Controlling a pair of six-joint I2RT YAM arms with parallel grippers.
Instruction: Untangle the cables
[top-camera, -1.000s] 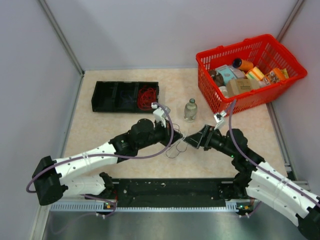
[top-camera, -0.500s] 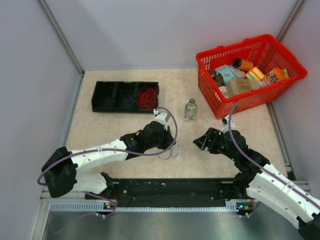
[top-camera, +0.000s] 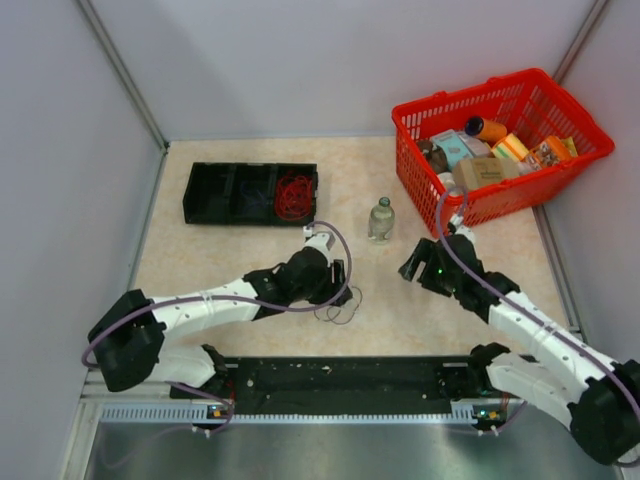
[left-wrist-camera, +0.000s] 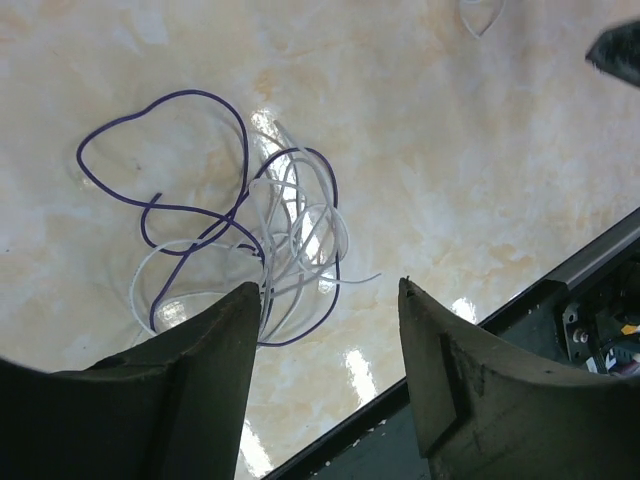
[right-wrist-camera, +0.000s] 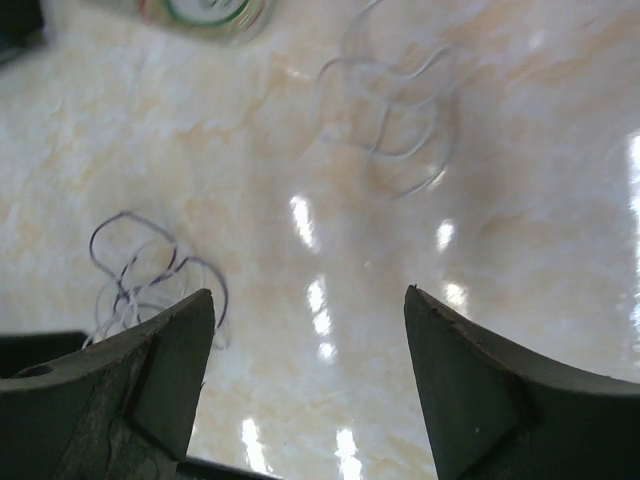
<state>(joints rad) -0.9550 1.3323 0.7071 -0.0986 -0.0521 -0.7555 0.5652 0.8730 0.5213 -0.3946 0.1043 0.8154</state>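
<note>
1. A beige marbled surface (top-camera: 200, 250) sits between grey walls. At its back are a black tray (top-camera: 215, 190), a small bottle (top-camera: 380, 220) and a red basket (top-camera: 505, 205) filled with packaged goods.
2. Only the top view shows the red cable (top-camera: 293, 195), bunched in the tray's right compartment.
3. A tangle of purple and white cables (left-wrist-camera: 250, 250) lies loose on the surface near the front edge. From above it is just a small dark scribble; the left wrist view separates the purple loops from the white ones.
4. The left fingers (left-wrist-camera: 180, 380) are spread apart and empty, poised just over the tangle's near side.
5. The right fingers (right-wrist-camera: 470, 400) are also parted, gripping nothing.
6. The right wrist view alone shows a pale wire (right-wrist-camera: 395, 130) in full, looped by itself well apart from the tangle.
</note>
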